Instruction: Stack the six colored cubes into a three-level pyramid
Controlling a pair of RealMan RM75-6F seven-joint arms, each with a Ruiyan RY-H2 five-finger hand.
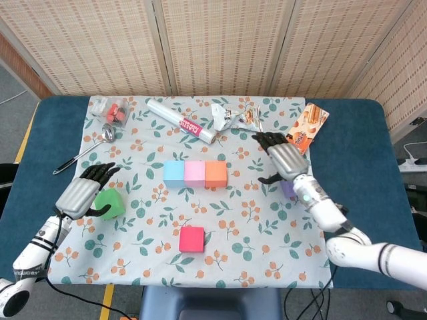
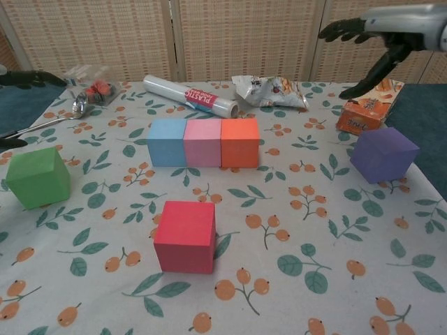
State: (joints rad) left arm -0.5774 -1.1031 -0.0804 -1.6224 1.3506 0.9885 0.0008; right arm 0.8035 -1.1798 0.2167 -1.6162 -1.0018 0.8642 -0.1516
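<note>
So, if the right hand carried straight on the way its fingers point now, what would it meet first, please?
Probably the woven screen: the right hand hangs above the table, fingers pointing towards the back, though depth is hard to judge.

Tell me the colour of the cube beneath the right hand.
Purple: the purple foam cube near the raised right hand, clearest in the chest view.

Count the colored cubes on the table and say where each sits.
6: blue cube, pink cube and orange cube in a touching row; red cube nearest; green cube left; purple cube right.
</note>
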